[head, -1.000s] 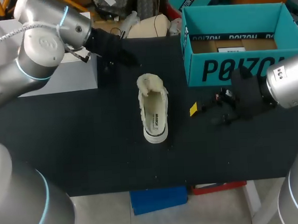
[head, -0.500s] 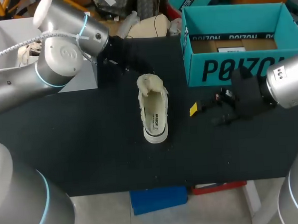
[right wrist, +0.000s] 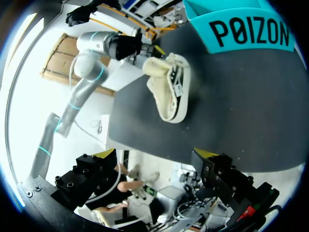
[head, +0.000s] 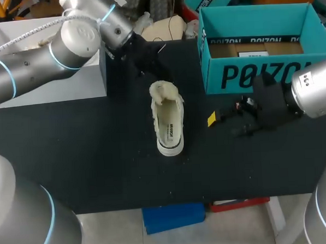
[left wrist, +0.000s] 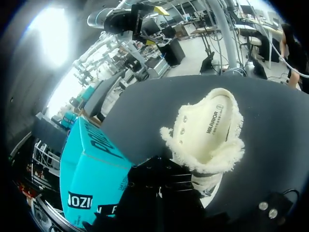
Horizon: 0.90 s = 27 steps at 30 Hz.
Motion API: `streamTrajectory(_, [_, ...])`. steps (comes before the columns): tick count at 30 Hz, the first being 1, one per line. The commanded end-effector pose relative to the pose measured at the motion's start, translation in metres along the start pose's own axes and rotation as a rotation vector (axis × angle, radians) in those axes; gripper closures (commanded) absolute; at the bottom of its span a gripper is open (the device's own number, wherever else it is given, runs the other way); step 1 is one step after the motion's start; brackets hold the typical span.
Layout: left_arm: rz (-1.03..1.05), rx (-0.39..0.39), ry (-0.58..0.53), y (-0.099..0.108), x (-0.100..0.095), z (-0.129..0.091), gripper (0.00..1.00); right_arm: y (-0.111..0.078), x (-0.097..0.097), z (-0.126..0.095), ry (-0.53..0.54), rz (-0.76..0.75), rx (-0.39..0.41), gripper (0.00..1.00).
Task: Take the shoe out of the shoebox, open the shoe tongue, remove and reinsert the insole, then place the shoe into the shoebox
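A black table (head: 99, 158) carries what seems to be a white, open-topped box (head: 79, 85) at its far left corner, its inside too much hidden to tell any contents.
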State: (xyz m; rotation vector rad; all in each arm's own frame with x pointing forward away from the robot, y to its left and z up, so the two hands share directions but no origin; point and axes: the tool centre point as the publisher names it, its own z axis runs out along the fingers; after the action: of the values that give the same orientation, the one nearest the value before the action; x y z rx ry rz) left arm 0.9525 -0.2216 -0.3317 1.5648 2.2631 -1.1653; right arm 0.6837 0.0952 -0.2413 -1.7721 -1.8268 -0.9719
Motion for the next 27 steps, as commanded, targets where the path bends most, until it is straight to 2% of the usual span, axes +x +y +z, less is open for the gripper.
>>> streamTrajectory(1, [0.107,0.048,0.128,0.008,-0.006,0.014,1.0,0.0,0.001,0.0,-0.001,0.001,0.001,0.0])
streamTrajectory(7, [0.185,0.067,0.156,0.004,-0.003,0.02,1.0,0.0,0.001,0.0,-0.001,0.001,0.001,0.0])
streamTrajectory(15, [0.27,0.09,0.152,-0.004,-0.006,0.016,1.0,0.0,0.001,0.0,-0.001,0.001,0.001,0.0])
streamTrajectory(21, [0.308,0.123,0.161,-0.017,0.003,0.026,1.0,0.0,0.001,0.0,-0.001,0.001,0.001,0.0])
streamTrajectory(27, [0.335,0.123,0.195,-0.025,0.013,0.027,1.0,0.0,0.001,0.0,-0.001,0.001,0.001,0.0])
